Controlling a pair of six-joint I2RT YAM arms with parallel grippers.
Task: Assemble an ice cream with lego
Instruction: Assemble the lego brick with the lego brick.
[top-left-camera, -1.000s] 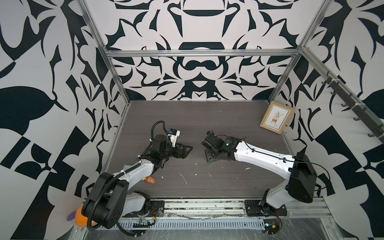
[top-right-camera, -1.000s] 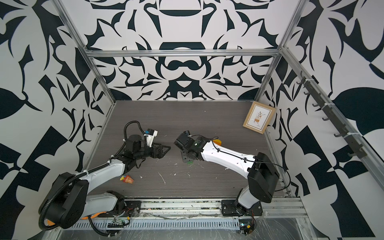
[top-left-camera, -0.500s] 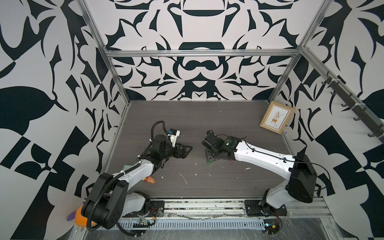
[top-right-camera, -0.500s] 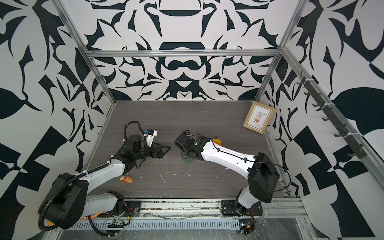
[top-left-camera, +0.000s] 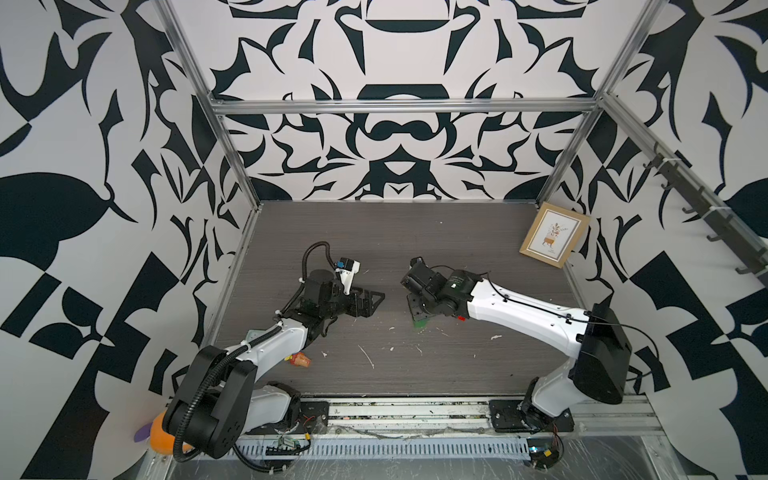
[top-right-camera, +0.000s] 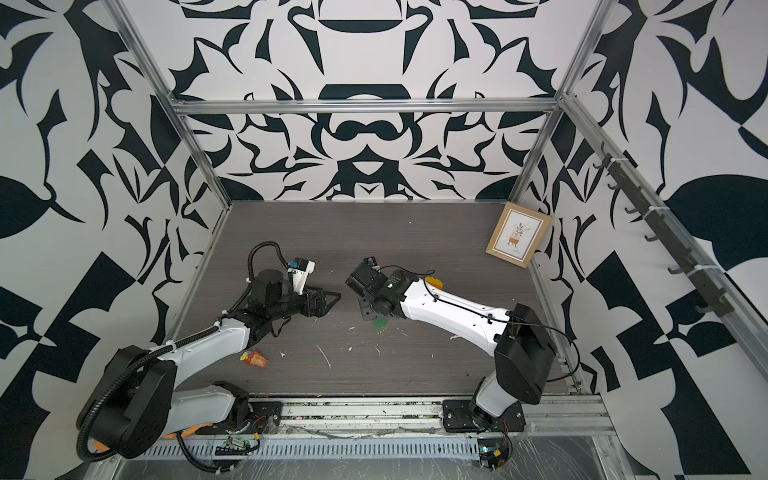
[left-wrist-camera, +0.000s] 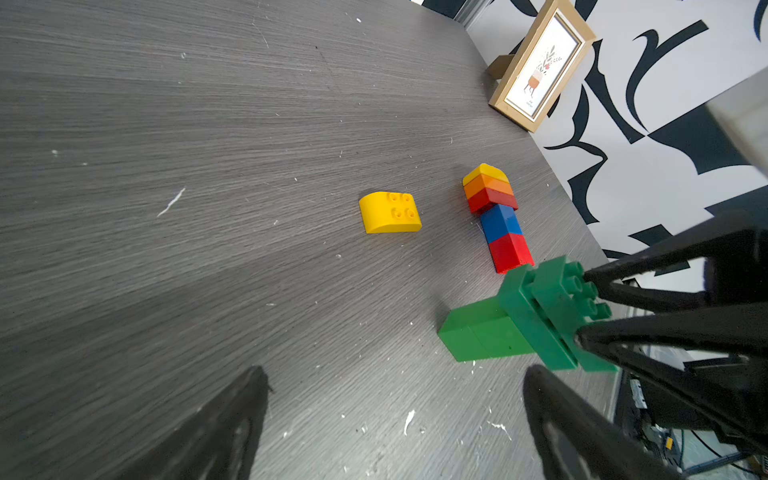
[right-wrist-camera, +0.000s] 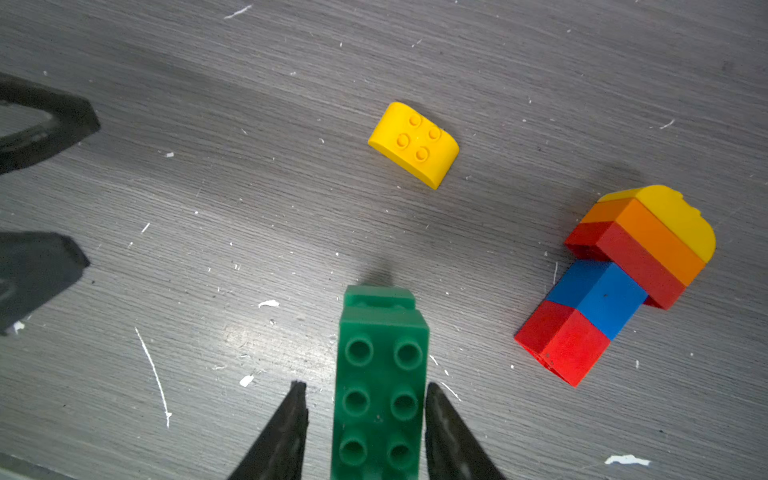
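A green lego piece (right-wrist-camera: 382, 374), a studded brick atop a green block (left-wrist-camera: 490, 328), lies on the dark table. My right gripper (right-wrist-camera: 365, 384) straddles its studded end: one finger touches its side, the other stands a small gap off. In both top views the green piece (top-left-camera: 419, 322) peeks out under the right gripper (top-left-camera: 415, 309). A yellow dome brick (right-wrist-camera: 413, 143) lies loose beyond it. A stack of red, blue, red, orange and yellow bricks (right-wrist-camera: 615, 286) lies on its side nearby. My left gripper (left-wrist-camera: 397, 370) is open and empty, facing the green piece.
A framed picture (top-left-camera: 555, 239) leans on the right wall at the back. A crumpled orange-red wrapper (top-left-camera: 301, 359) lies by the left arm. An orange plush toy (top-left-camera: 162, 432) sits off the table at the front left. White specks dot the table.
The right gripper's jaws have drawn closer around the green piece. Both arms stay nearly where they were.
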